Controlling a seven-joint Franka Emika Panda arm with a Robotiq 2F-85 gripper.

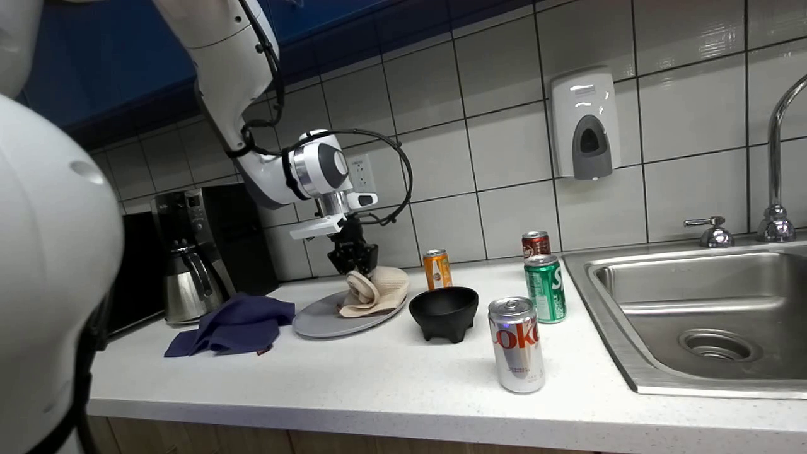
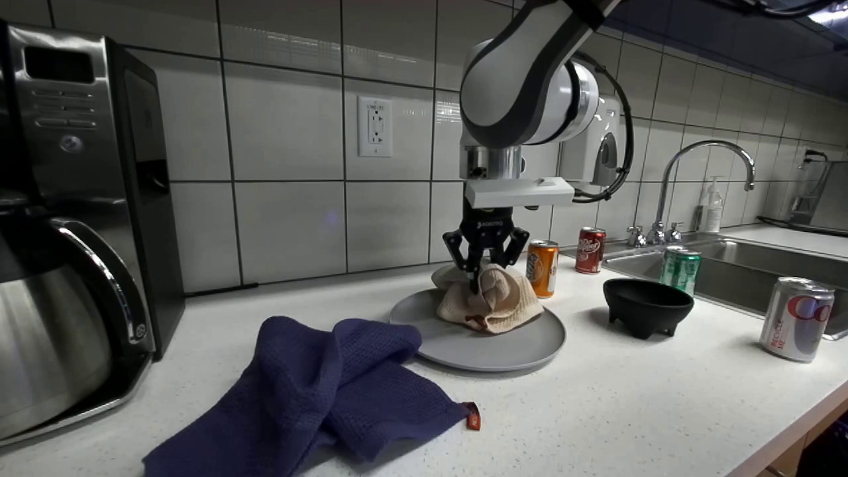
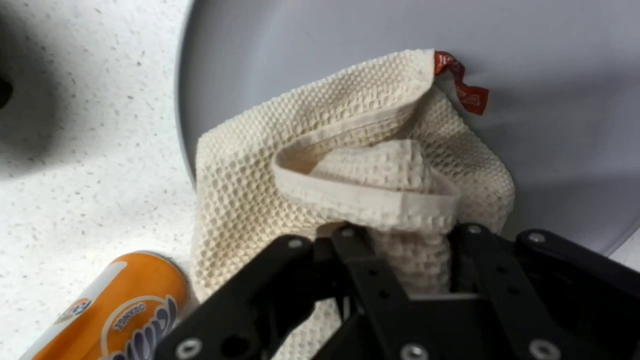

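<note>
Gripper (image 3: 406, 240) points down, fingers either side of a raised fold of beige cloth (image 3: 245, 170), closing on it; a standing fold presumably gives a better bite than flat weave. Beige cloth lies bunched on the grey plate (image 2: 464, 354), from its middle toward twelve o'clock, the side of the tiled wall (image 2: 285, 119). Red tag (image 3: 467, 95) at one o'clock from the grip in the wrist view, clear of the fingers. Clock round the plate, in an exterior view: blue cloth (image 2: 305, 397) at eight, just beside the rim; orange can (image 2: 543, 268) at about one, near the beige cloth; black bowl (image 2: 648, 305) near three. Such close neighbours may be why the grasp is from above.
</note>
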